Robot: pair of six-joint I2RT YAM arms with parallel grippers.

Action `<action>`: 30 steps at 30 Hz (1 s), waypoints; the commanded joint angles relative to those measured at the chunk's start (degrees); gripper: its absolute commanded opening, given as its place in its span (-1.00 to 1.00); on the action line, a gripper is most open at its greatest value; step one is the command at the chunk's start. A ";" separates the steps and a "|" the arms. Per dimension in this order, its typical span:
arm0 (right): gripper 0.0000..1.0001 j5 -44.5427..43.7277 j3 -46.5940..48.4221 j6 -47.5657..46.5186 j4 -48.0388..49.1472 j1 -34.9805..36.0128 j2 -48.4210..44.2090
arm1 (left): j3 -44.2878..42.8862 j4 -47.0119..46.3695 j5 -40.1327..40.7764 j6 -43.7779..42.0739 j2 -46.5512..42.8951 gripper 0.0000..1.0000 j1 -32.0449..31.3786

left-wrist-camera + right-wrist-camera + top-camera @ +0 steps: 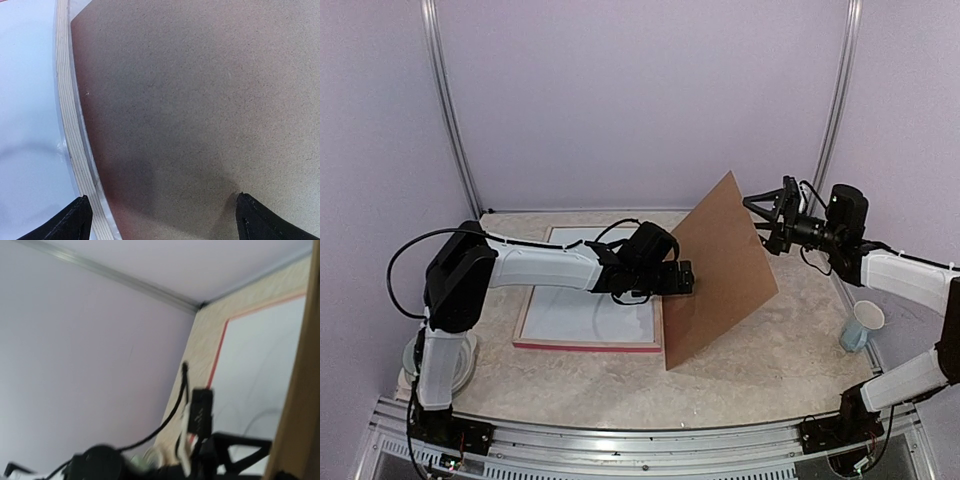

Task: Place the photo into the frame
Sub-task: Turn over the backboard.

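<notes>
The frame (pixel 585 345) lies flat on the table (pixel 770 370), directly beneath the left gripper (pixel 686 279) and its wrist. Its pink-red moulding shows along the near side, and a white sheet (pixel 570 305) fills its interior. In the left wrist view its pale layered edge (pixel 67 125) runs past the left-hand finger (pixel 75 222), with the white surface beyond.

A plain brown board (pixel 720 270) stands on one edge, steeply tilted, immediately ahead of the left gripper. Its bottom edge is at the frame's right side. It fills most of the left wrist view (pixel 200 100).

The left gripper's fingers are spread wide, one at each lower corner of that view, and nothing is between them. Whether the tips touch the board cannot be told.

The right gripper (pixel 760 222) hangs in the air on the far side of the board, at its upper right edge, with its jaws splayed apart. Contact there cannot be confirmed, because the right wrist view is blurred and shows only the board's edge (pixel 300 390) close by.

A pale paper cup (pixel 863 325) stands on the table below the right forearm, well apart from the board.
</notes>
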State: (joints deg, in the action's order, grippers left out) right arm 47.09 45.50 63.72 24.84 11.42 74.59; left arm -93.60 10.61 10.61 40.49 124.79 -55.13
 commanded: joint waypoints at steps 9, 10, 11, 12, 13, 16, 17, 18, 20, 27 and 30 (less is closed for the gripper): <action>0.98 5.07 2.97 2.67 3.37 5.75 1.75 | 11.17 -4.59 -3.60 1.74 -9.27 0.98 2.36; 0.98 4.92 3.34 2.64 3.37 6.27 2.09 | 11.22 -4.70 -3.65 1.74 -9.56 0.98 2.44; 0.98 4.82 3.71 2.63 3.42 6.78 2.47 | 11.19 -4.84 -3.67 1.78 -10.05 0.98 2.50; 0.98 4.66 4.18 2.61 3.47 7.18 2.83 | 11.24 -5.03 -3.76 1.76 -10.35 0.98 2.49; 0.98 4.47 4.67 2.59 3.48 7.61 3.25 | 11.26 -5.26 -3.83 1.68 -10.71 0.98 2.55; 0.98 4.03 6.18 2.50 3.51 8.93 4.37 | 11.77 -6.04 -4.22 1.78 -12.30 0.98 2.87; 0.98 3.92 6.72 2.46 3.47 9.27 4.73 | 12.25 -6.61 -4.46 1.83 -12.89 0.98 3.03; 0.98 3.75 7.16 2.40 3.48 9.70 5.10 | 12.97 -7.38 -4.62 1.90 -14.07 0.98 3.27; 0.98 3.36 8.12 2.22 3.47 10.45 6.06 | 14.59 -8.67 -5.51 2.20 -16.04 0.98 3.85; 0.98 2.66 10.11 2.12 4.73 13.09 9.44 | 21.05 -13.00 -8.35 3.79 -24.73 0.98 6.47; 0.99 2.34 10.46 2.40 6.01 14.31 11.03 | 22.78 -14.99 -11.69 4.95 -28.11 0.98 7.56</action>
State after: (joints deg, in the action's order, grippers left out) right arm 49.93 54.30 65.91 27.94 23.90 83.64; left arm -72.58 0.32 3.40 43.77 101.41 -48.73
